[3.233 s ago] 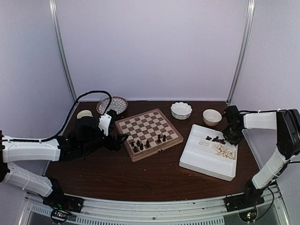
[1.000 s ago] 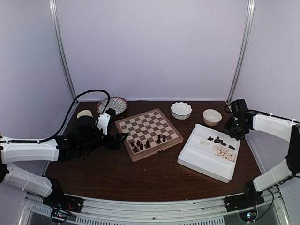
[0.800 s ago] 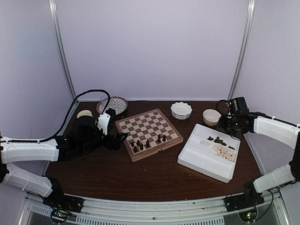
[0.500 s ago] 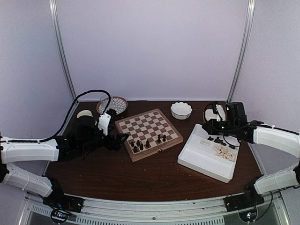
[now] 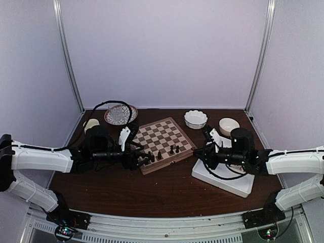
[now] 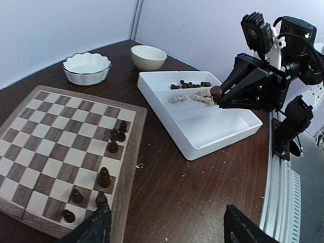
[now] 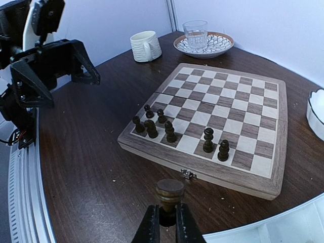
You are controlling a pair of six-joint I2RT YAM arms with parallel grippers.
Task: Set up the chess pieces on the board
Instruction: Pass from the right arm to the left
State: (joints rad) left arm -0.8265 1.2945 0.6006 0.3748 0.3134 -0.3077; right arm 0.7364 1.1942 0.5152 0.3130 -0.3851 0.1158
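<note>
Wood squares, cream and brown, cover the flat board (image 7: 228,101) on the dark shiny counter (image 7: 96,167). Small dark turned chess pieces (image 7: 150,128) stand near its edge. The right gripper (image 7: 165,221) is clamped on one round-topped dark piece (image 7: 169,193); the left gripper (image 6: 167,233) is wide apart.

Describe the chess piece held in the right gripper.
The dark piece looks like turned brown wood, with a round flat-topped head above a narrower neck. Its lower part is pinched between the fingers of the shut right gripper, head sticking out past them. It hangs over the table, just short of the board, touching nothing else.
</note>
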